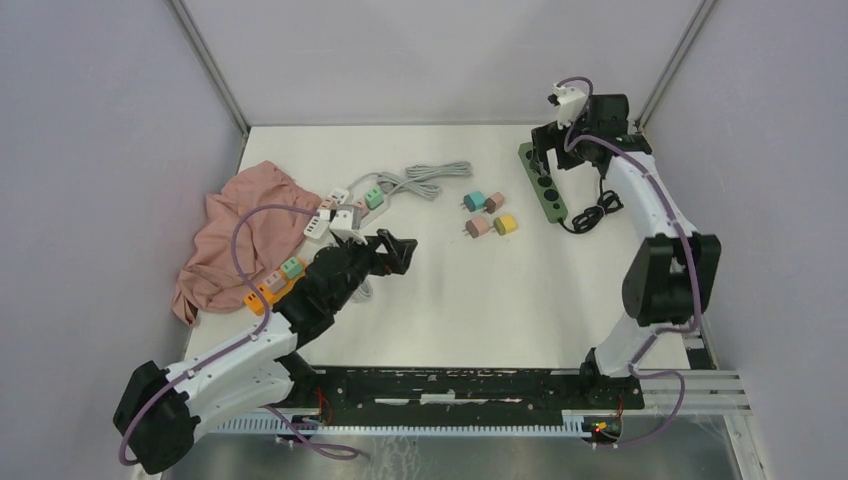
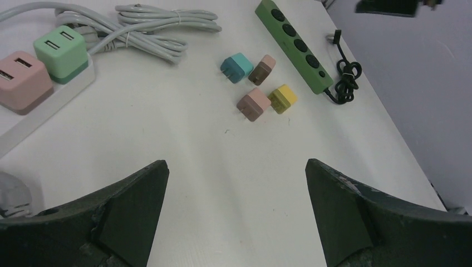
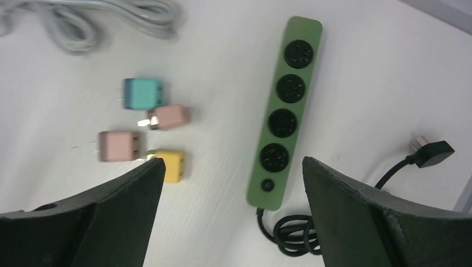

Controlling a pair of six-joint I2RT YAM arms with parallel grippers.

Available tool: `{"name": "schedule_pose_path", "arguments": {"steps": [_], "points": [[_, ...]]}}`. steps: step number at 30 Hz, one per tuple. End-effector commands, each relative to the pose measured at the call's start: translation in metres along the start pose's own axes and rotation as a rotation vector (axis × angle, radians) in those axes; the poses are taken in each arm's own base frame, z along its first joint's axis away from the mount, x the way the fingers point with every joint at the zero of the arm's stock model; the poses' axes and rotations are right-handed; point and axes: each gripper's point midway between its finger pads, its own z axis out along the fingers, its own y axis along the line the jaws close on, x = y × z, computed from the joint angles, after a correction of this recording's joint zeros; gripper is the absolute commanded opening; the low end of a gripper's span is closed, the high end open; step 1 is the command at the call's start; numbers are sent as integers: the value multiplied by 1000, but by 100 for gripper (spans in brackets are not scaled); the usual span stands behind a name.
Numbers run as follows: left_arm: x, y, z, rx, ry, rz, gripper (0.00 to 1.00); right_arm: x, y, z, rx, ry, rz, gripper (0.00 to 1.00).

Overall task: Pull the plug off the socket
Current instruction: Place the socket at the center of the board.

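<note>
Far right of table point(image 1: 440, 300): green power strip point(image 3: 284, 111) lying flat, four round sockets bare. Teal plug point(image 3: 143, 93), yellow plug point(image 3: 172, 166) and two pink ones loose just left. Right gripper point(image 3: 232, 167) above strip, left gripper point(image 2: 236, 167): both spread wide, holding nothing.

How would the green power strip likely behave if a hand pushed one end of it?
The green power strip looks rigid, long and lies flat, so it would probably slide or pivot rather than tip or roll. Its bundled black cord looks floppy and would likely trail behind, adding slight drag.
</note>
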Motion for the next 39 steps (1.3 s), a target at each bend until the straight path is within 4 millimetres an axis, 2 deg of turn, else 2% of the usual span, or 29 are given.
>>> {"name": "schedule_pose_path", "arguments": {"steps": [1,5,9,11,15,18,21,26,28,31,35,39], "points": [[-26,0,14,17,-12,2,99,-31,57,-69,-188,-200,-26,100],[-28,27,28,-53,5,-36,98,-20,98,-106,-354,-226,7,99],[-30,59,38,-152,16,-33,97,-2,151,-140,-665,-244,37,99],[-33,69,44,-183,25,3,97,7,168,-153,-774,-284,19,99],[-45,82,61,-234,66,182,99,21,167,-158,-776,-392,-17,99],[-53,92,76,-277,116,325,99,31,171,-162,-801,-407,-29,99],[-53,107,91,-330,215,454,99,34,171,-163,-794,-399,-50,99],[-64,128,118,-398,426,653,99,39,169,-155,-797,-368,-33,99],[-60,137,121,-399,538,680,100,40,168,-154,-795,-361,-29,99],[-54,142,131,-359,649,698,95,42,166,-151,-784,-353,-25,99],[-38,158,145,-319,741,680,81,42,166,-150,-782,-349,-23,99],[-19,166,152,-290,789,651,73,43,166,-150,-781,-345,-23,99]]}}
